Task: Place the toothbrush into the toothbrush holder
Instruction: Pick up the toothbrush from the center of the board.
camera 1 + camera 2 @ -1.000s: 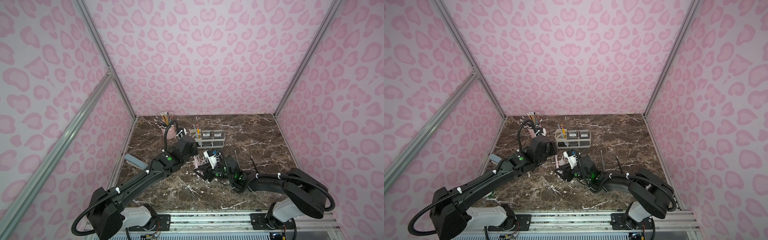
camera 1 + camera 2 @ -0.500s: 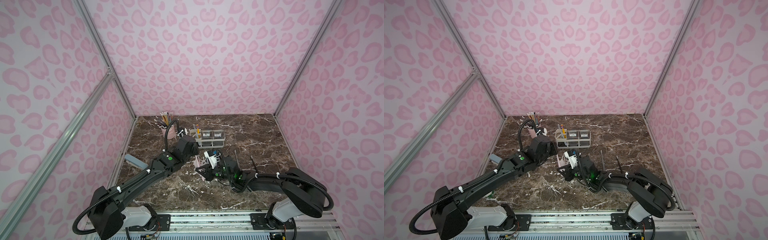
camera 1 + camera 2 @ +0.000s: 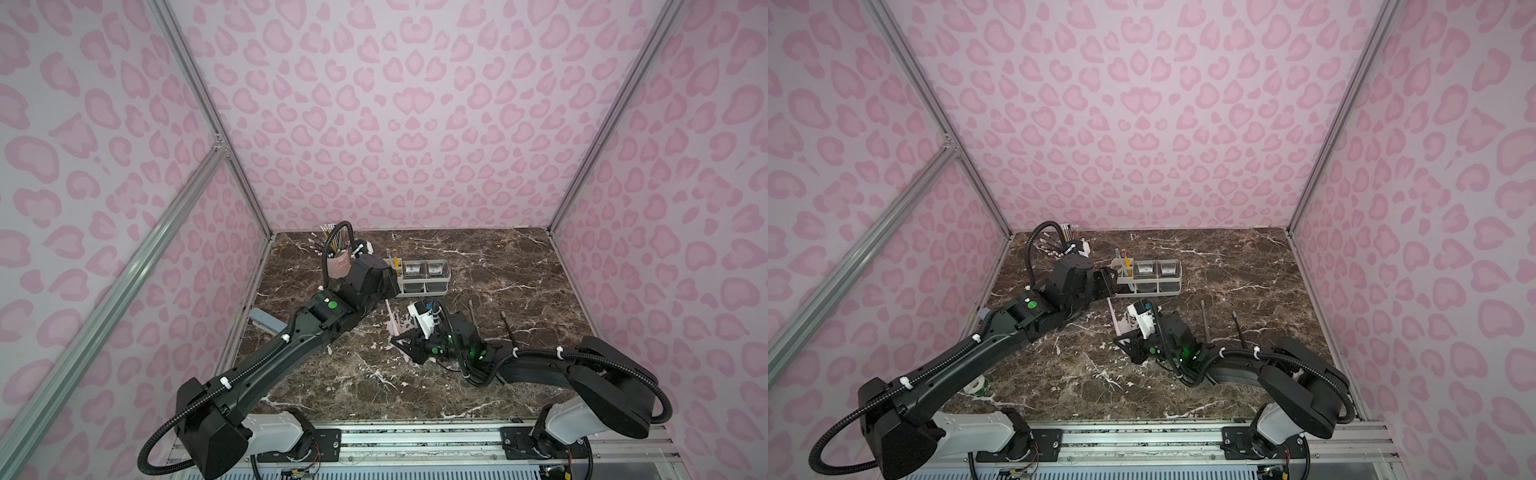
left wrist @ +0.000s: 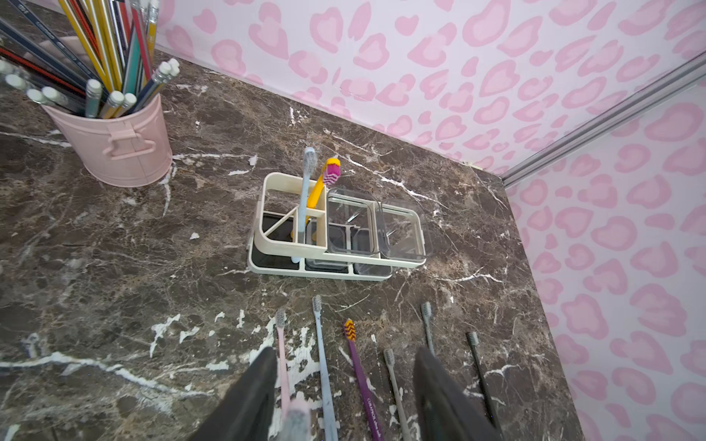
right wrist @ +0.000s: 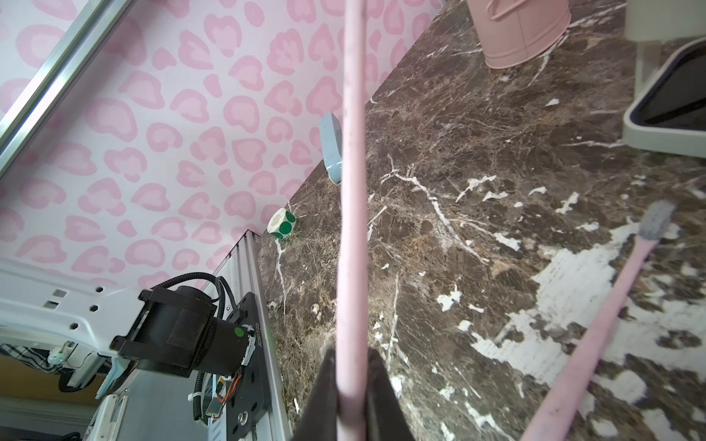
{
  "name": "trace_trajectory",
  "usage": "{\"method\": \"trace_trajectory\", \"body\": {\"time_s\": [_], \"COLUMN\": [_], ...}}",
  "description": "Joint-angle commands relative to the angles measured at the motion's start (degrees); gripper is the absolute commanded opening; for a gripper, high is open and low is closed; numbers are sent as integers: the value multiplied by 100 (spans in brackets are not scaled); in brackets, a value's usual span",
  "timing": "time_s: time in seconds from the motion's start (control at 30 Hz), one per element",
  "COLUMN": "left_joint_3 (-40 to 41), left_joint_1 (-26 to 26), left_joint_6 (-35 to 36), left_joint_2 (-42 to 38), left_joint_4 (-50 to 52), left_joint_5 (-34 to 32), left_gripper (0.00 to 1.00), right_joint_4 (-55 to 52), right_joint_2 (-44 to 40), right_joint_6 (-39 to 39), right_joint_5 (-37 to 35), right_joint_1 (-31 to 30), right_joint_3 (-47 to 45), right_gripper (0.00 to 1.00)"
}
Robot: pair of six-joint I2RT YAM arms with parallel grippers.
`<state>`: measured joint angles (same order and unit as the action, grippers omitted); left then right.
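— How many brushes do you make it?

— Nine. Two standing brushes in the toothbrush holder, near the back edge of the bench. Six loose brushes lie in front of it. Then the pink toothbrush, over the middle, short of the holder.

— Who has it?

— The right gripper, jaws clenched on the handle. The left gripper has its jaws spread, released. A second ago the left was pinched shut and the right apart.
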<state>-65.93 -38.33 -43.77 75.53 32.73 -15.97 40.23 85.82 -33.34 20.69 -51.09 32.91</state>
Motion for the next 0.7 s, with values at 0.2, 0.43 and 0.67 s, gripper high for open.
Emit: {"method": "trace_trajectory", "body": {"time_s": [0.2,0.43,0.67], "left_joint_3": [-27,-125,-236], "left_joint_1": [707,861,897], "left_joint_6": [398,258,234], "left_joint_2": [210,390,516], "left_joint_4": [844,775,997], "left_joint_5": [1496,2251,2592], "left_gripper": [56,55,55], "right_joint_4": [56,20,-52], "right_joint_2": [-146,-69,-65], "right_joint_6": [307,381,488], "right_joint_5": [-73,25,-43], "right_joint_1": [-14,-32,-38], "right_joint_3": [-45,-14,-26], "right_gripper": [0,0,0]}}
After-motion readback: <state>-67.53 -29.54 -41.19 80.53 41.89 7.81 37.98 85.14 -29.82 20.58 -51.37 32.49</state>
